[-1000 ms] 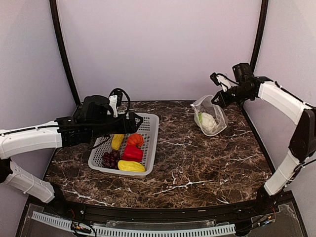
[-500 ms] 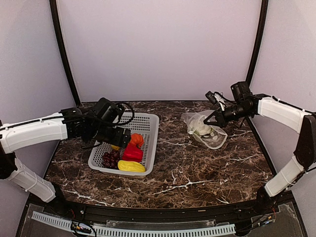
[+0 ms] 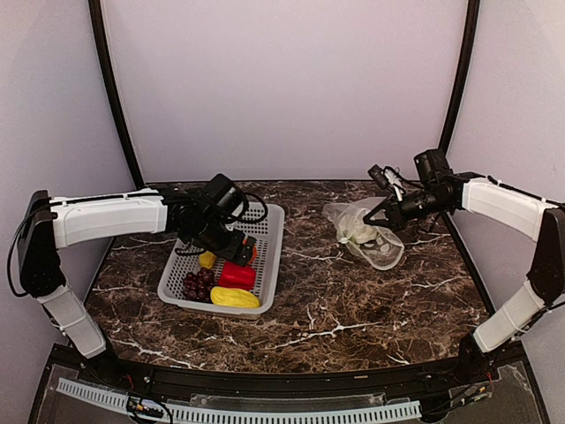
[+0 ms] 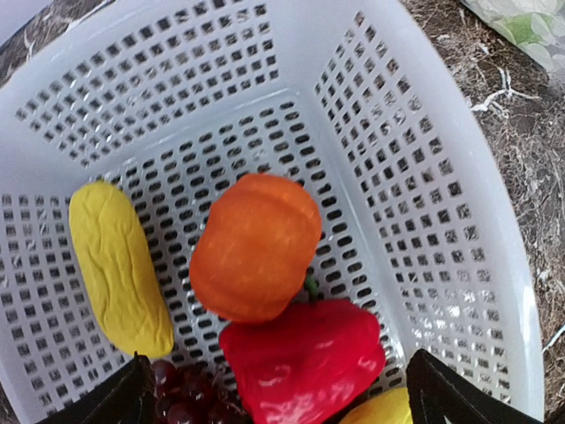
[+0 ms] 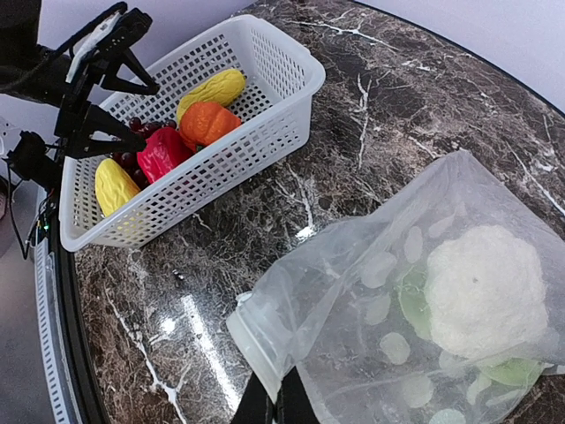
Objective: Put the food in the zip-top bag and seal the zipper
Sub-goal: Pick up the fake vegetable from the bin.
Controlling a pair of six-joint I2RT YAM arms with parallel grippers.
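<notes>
While the marble bench (image 3: 353, 300) is carrying everything, the perforated basket (image 3: 274, 247) is sitting at its left, holding the pumpkin (image 4: 256, 247), red pepper (image 4: 305, 358) and grapes (image 3: 196, 284). The zip-top bag (image 5: 353, 336) is lying at the right rear, enclosing the cauliflower (image 5: 485, 287). The right tool (image 5: 275, 399) is pinching the bag's edge. The left tool (image 4: 282, 390) is hanging spread above the pumpkin.

Between the left fingers (image 4: 115, 402), the grapes (image 4: 181, 405) run off the bottom edge. A yellow piece (image 4: 381, 408) by the right-hand tip is cut off too. The right fingers (image 5: 274, 408) show only as dark tips, and their hold on the bag (image 5: 371, 300) shows at the bottom of the frame.
</notes>
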